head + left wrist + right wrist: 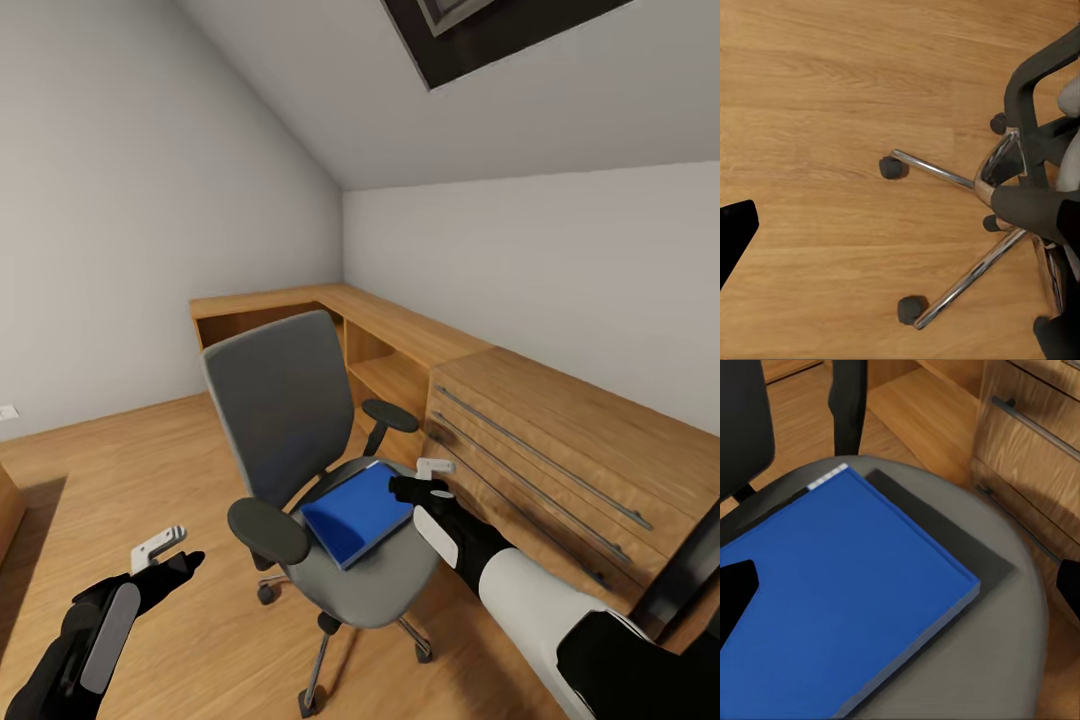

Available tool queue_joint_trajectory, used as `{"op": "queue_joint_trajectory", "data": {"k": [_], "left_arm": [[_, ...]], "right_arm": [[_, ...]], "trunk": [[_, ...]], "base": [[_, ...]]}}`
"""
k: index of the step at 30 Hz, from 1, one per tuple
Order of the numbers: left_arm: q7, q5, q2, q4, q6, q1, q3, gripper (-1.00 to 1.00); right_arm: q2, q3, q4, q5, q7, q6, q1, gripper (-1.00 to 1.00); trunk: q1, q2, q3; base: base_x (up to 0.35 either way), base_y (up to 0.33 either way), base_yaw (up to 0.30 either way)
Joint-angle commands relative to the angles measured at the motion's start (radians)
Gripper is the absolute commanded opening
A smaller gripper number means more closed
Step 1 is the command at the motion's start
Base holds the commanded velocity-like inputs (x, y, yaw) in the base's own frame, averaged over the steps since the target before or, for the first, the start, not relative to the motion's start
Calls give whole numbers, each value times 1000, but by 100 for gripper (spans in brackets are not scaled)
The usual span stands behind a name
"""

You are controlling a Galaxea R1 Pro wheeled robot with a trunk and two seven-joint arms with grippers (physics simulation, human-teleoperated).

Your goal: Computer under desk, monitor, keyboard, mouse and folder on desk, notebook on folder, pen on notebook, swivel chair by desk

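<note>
On the seat of the swivel chair (340, 560), the folder (360, 512) is lying flat, its bright blue cover facing up; in the right wrist view its dark shadow is showing on the seat along one edge of it. The right gripper (425, 478) is hovering just beside the folder's far corner, above the seat, with its fingers spread wide and nothing between them. The left gripper (165, 555) is hanging low over the wooden floor (120, 470), near the chair's armrest, jaws also released and empty; its camera is looking down at the chrome star base and casters.

Judging from this, the folder step is only beginning: the folder is not yet grasped, let alone moved. The chair is standing in front of a light wooden drawer unit (560, 460) and low shelving, so placing it beside the desk is still waiting. Keyboard, mouse, notebook and pen placements cannot be judged from these pictures, so most of the task is probably remaining.
</note>
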Motion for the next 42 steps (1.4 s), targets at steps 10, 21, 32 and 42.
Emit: {"op": "queue_joint_trajectory", "data": {"k": [10,21,32,42], "left_arm": [[8,9,3,5,5,-1,97,100],[7,10,5,-5,5,-1,138,100],[4,10,3,-66,5,-1,222,100],[5,9,2,-74,7,-1,231,100]], "right_arm": [[1,68,-2,-4,42,4,0,100],[-2,83,-1,19,122,4,0,100],[1,92,-1,46,159,4,0,100],[11,94,-6,48,157,6,0,100]], "trunk": [[0,0,-1],[0,0,-1],[19,-35,-17],[58,-105,-48]], "base": [[111,0,0],[55,0,0],[3,0,0],[0,0,0]]}}
